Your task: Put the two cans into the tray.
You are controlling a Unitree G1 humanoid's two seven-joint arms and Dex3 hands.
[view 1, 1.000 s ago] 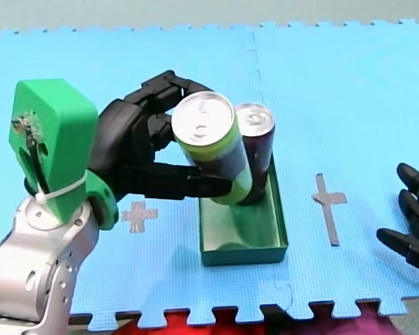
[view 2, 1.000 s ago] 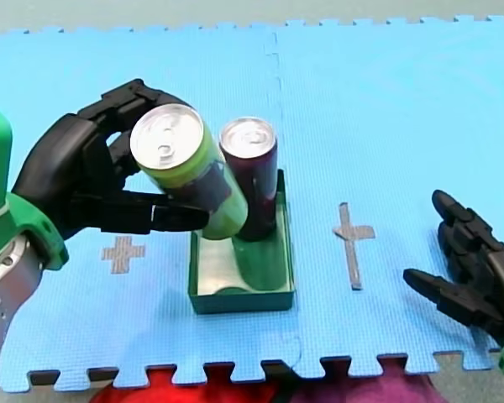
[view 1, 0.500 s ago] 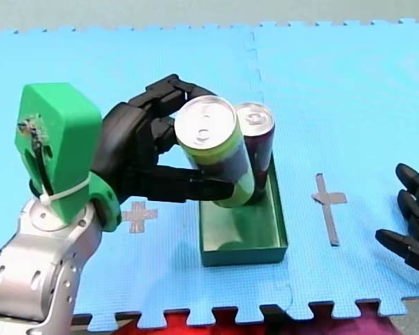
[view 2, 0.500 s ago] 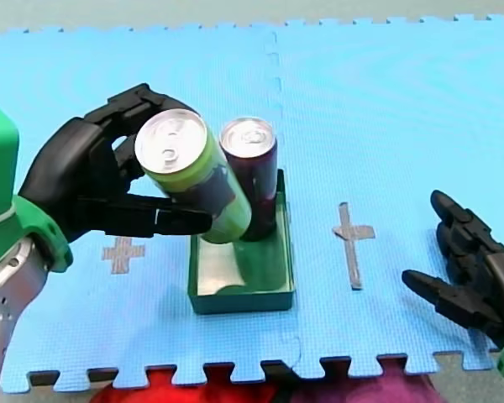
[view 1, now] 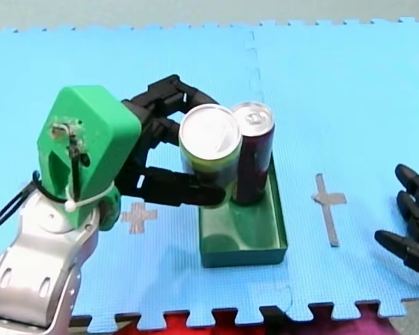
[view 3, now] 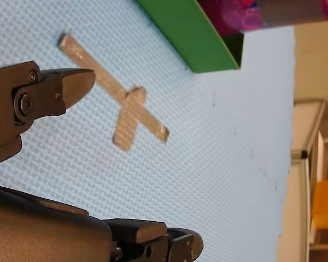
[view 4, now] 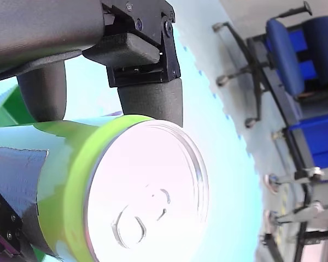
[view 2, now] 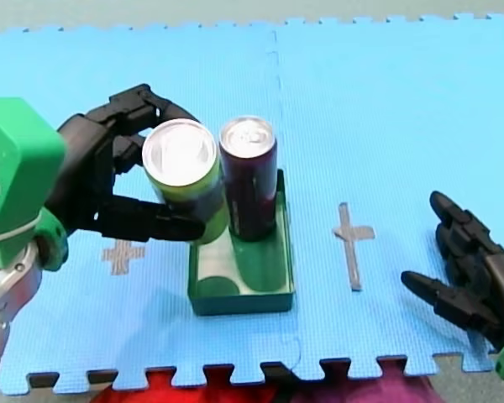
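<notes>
A green tray [view 1: 243, 248] lies on the blue mat. A dark purple can [view 1: 253, 155] stands upright at the tray's far end. My left hand [view 1: 169, 157] is shut on a lime-green can [view 1: 211, 155], now upright, just left of the purple can and over the tray's left wall; its base is hidden. In the second wrist view black fingers [view 4: 147, 82] wrap the green can [view 4: 120, 180] near its silver lid. My right hand [view 2: 462, 277] is at the right edge of the mat, holding nothing.
Grey tape crosses mark the mat left [view 1: 139, 216] and right [view 1: 328, 209] of the tray; the right cross [view 3: 120, 103] and a tray corner [view 3: 199, 38] appear in the first wrist view. Office chairs [view 4: 284, 60] stand beyond the mat. The mat's front edge is close.
My left hand has turned the green can from tilted to upright and drawn it closer beside the purple can. The right hand has not moved.
</notes>
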